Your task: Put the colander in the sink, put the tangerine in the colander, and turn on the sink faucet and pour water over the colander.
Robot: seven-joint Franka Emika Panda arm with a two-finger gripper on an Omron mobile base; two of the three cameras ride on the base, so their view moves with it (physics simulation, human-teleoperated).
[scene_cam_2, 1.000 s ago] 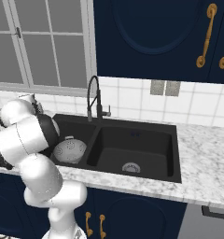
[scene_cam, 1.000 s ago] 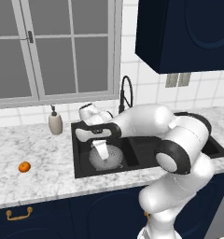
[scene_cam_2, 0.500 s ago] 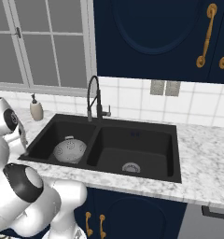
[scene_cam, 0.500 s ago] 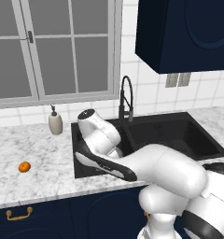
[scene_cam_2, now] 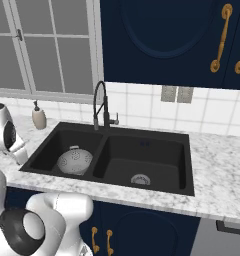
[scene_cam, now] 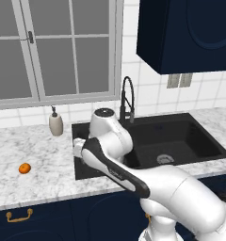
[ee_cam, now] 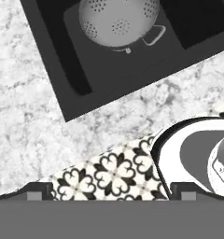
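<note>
Arm swung left off the colander [scene_cam_2: 74, 161] sitting in the sink [scene_cam_2: 142, 150], jaws empty and wide; next approach tangerine [scene_cam: 24, 168] from above, centered.

The arm [scene_cam: 133, 174] is glossy white, built of fat rounded segments like swollen tubes. A black band [scene_cam: 116, 172] runs along one link, curving with its edge. Its joints are dark: one cap [scene_cam: 104, 112] is a flat grey disc with a darker ring, another [scene_cam_2: 23, 231] is a black collar around a grey hub. The two fingertips [ee_cam: 38, 190] are small, dark and square.
</note>
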